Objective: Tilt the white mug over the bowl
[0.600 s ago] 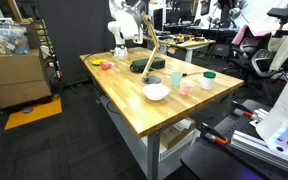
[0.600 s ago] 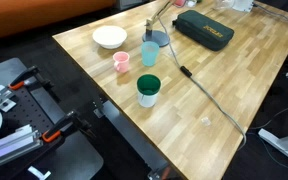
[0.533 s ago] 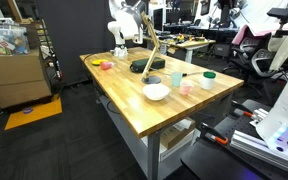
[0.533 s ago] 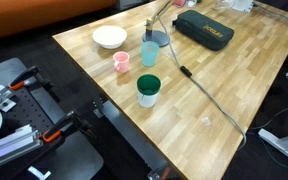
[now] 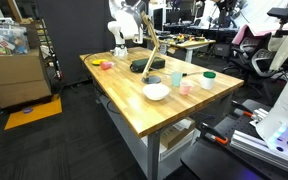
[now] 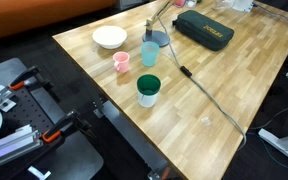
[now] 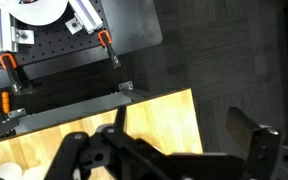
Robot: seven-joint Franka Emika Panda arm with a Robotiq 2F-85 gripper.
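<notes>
The white mug (image 5: 208,80) with green at its top stands upright near the table's edge; it also shows in an exterior view (image 6: 148,90). The wide white bowl (image 5: 156,92) sits apart from it, with cups between them in an exterior view (image 6: 109,37). My gripper (image 5: 120,46) hangs above the near corner of the table. In the wrist view the gripper (image 7: 184,140) is open and empty, its dark fingers (image 7: 250,136) wide apart over a table corner and the dark floor. Mug and bowl are not clearly visible there.
A pale pink cup (image 6: 122,62) and a light blue cup (image 6: 149,52) stand between bowl and mug. A blue disc (image 6: 159,39), a dark case (image 6: 204,32) and a cable (image 6: 199,88) lie on the table (image 6: 254,90). A small pink object (image 5: 106,65) sits at the far end.
</notes>
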